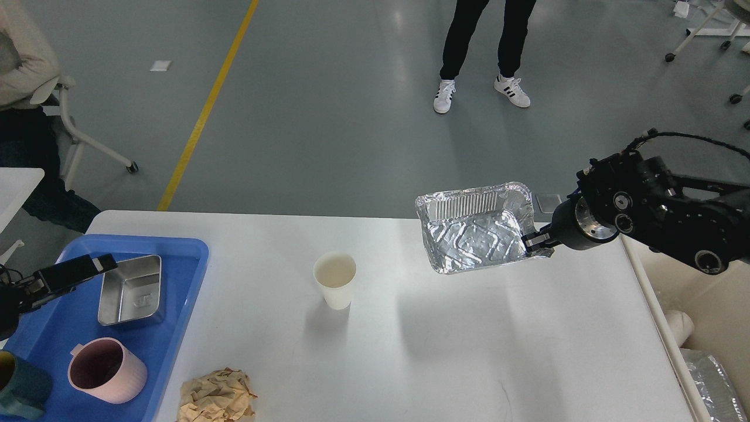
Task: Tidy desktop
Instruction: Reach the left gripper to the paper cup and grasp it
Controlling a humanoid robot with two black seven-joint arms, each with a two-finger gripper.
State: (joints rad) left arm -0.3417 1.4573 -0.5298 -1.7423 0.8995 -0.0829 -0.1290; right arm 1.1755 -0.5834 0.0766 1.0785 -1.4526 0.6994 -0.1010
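Observation:
The white desktop carries a white paper cup near its middle and a crumpled brown paper at the front left. A silver foil tray hangs tilted above the desktop's far right part. My right gripper is shut on the foil tray's right rim. My left gripper reaches in from the left edge over the blue tray. It shows as one dark bar beside a metal tin and holds nothing I can see.
The blue tray also holds a pink mug and a teal cup. A beige bin stands off the desktop's right edge with foil and a white cup inside. A person stands beyond the far edge.

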